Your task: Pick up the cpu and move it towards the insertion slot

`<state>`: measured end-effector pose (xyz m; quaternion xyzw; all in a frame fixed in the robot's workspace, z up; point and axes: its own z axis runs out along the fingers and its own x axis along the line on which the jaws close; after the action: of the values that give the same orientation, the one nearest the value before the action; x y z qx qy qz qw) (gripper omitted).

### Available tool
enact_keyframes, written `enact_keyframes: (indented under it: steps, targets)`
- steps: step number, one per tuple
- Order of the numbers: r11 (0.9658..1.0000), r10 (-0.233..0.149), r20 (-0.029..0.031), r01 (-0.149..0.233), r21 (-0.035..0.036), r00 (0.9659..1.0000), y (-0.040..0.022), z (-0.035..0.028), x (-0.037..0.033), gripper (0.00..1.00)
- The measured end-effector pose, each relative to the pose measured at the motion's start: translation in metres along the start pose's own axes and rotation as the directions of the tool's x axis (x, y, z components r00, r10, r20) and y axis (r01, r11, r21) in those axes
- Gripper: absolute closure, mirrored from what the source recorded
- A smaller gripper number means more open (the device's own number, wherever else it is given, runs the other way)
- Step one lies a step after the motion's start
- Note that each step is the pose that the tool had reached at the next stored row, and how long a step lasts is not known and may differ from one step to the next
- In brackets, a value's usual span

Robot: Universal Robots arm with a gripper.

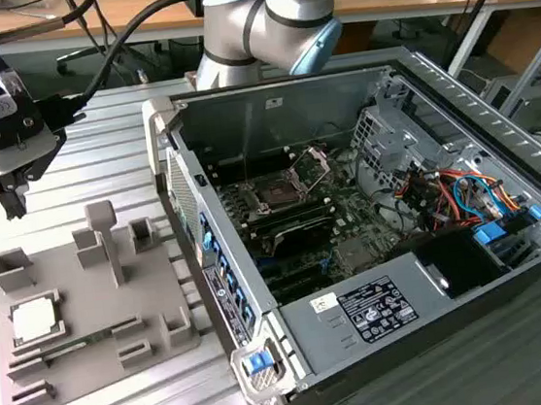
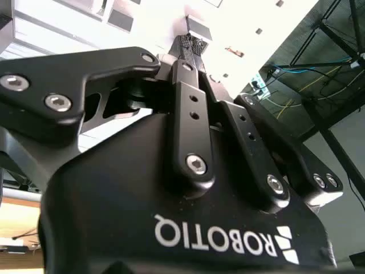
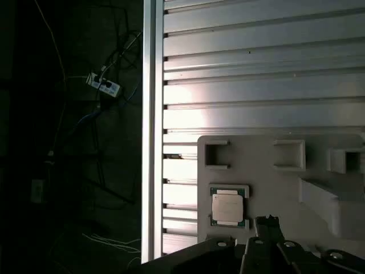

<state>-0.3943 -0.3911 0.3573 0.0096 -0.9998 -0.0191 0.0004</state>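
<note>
The tool (image 1: 8, 198), fingers pinched together and empty, hangs near the grey tray (image 1: 153, 284) holding the cpu (image 1: 34, 318), well apart from the insertion slot (image 1: 276, 195) in the computer case (image 1: 361, 314).

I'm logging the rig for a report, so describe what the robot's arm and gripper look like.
The arm is silver-grey with light blue joint caps and thick black cables running from it. In the second wrist view, the gripper is matte black, with silver bolt heads on its jointed link bars and white lettering on the housing.
</note>
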Motion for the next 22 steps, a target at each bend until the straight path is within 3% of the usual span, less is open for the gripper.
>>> enact_keyframes:
  steps: [22]
  targets:
    - [1.0000, 0.000, -0.0002, 0.000, 0.0001, 1.0000, -0.0041, 0.0027, 0.0052, 0.89]
